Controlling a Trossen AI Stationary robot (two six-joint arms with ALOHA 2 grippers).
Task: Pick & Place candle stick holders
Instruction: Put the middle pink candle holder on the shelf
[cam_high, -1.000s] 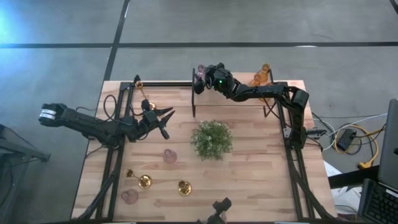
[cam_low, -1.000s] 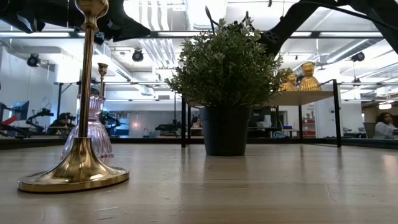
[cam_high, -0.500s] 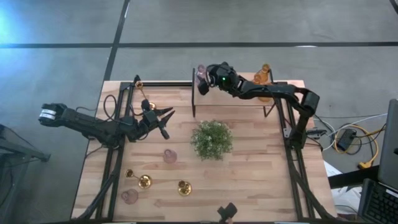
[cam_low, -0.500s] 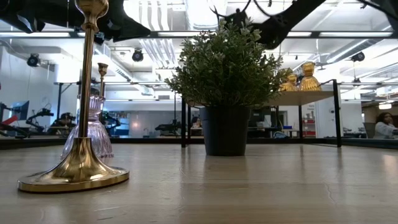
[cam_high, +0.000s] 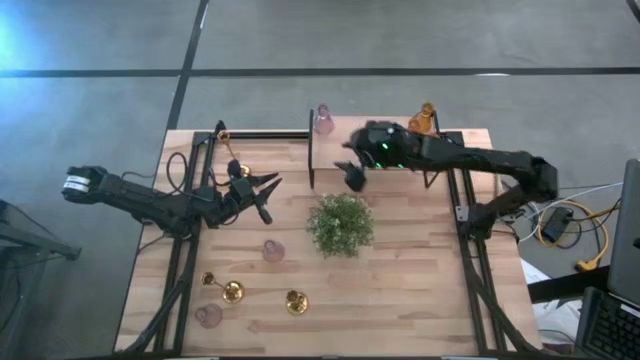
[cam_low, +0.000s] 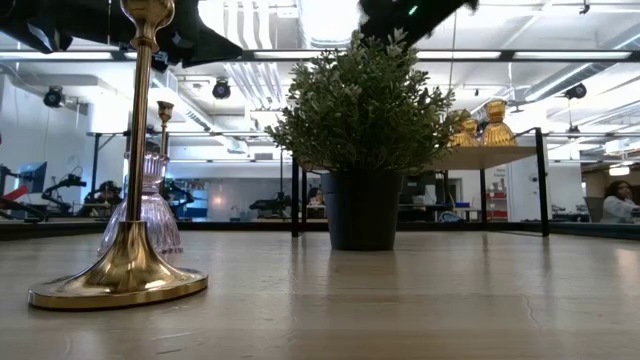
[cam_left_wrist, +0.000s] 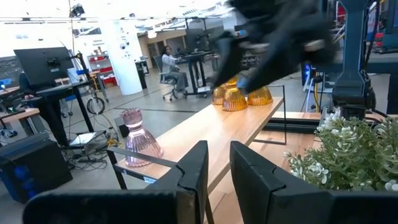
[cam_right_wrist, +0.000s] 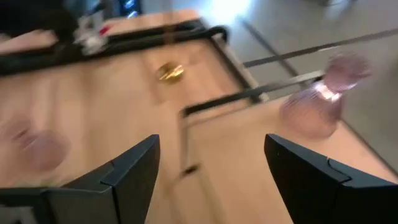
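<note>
The right end effector (cam_high: 352, 175), fingers apart and empty, hangs above centre; the nearest pink holder (cam_high: 273, 250) stands upright on the raised shelf (left end effector (cam_high: 268, 196), apart, is farther).

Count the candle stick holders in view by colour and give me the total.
Brass holders: 3
Pink glass holders: 3
Amber glass holders: 3
Total: 9
</note>
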